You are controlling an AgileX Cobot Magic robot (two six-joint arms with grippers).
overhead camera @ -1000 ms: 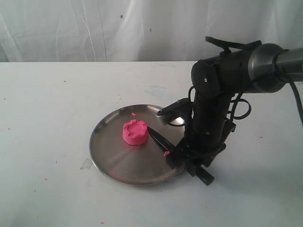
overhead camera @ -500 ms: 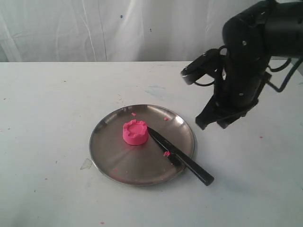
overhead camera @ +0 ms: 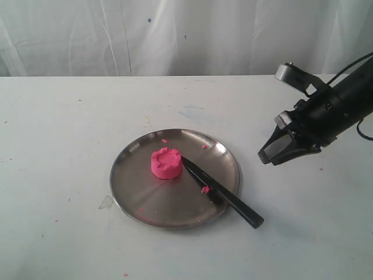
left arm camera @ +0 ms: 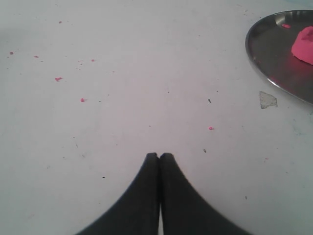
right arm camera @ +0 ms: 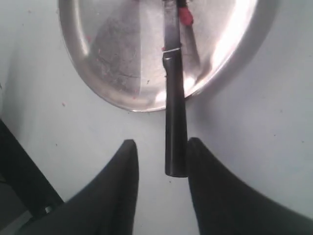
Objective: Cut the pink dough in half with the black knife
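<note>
The pink dough (overhead camera: 166,163) is a whole notched puck on the steel plate (overhead camera: 145,201); the left wrist view catches its edge (left arm camera: 304,44). The black knife (overhead camera: 218,191) lies flat, with its tip beside the dough and its handle over the plate's rim onto the table. My right gripper (overhead camera: 267,156) hovers open to the right of the plate, clear of the knife and holding nothing. In the right wrist view the knife handle (right arm camera: 175,127) shows below, between the spread fingers of the right gripper (right arm camera: 161,144). My left gripper (left arm camera: 159,155) is shut and empty over bare table.
A pink crumb (overhead camera: 205,189) sits by the blade. Small pink specks dot the white table and plate. A clear scrap (overhead camera: 105,202) lies by the plate's left rim. White cloth hangs behind the table.
My right arm has risen from the knife handle and swung away to the right of the plate. The knife and dough have stayed where they were.
</note>
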